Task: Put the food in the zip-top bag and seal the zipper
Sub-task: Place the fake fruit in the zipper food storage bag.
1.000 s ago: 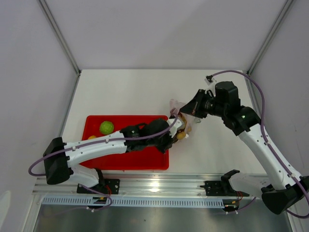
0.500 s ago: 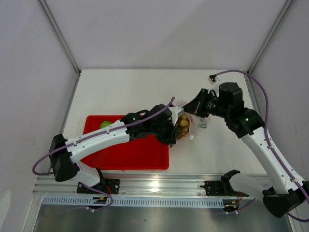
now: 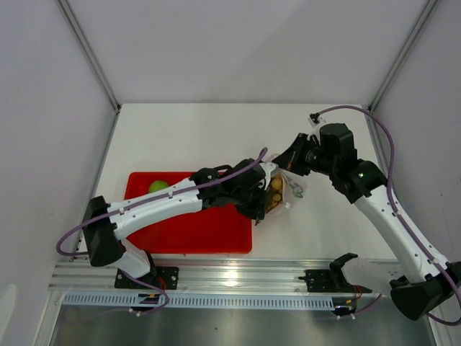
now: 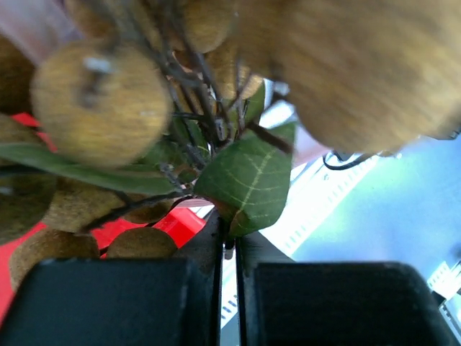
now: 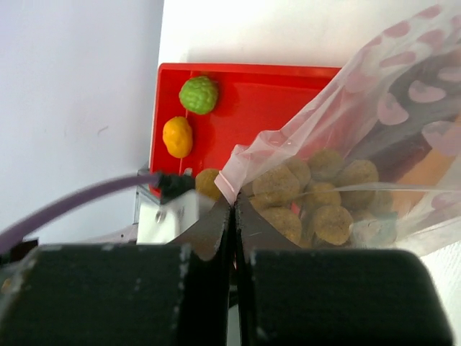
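red tray [image 3: 209,234] | near-left on white table [image 3: 180,137] | alu rail [image 3: 238,277] at near edge

2 white arms [image 3: 153,209] with black joints [image 3: 337,145] and purple cables [image 5: 79,200].

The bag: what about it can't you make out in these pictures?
Top view: zip-top bag mouth, under the left arm.
Left wrist view: cluster of tan balls fills the frame, blurred, masking the bag.
Right wrist view: bag's right side cut off at the edge; zipper unclear.
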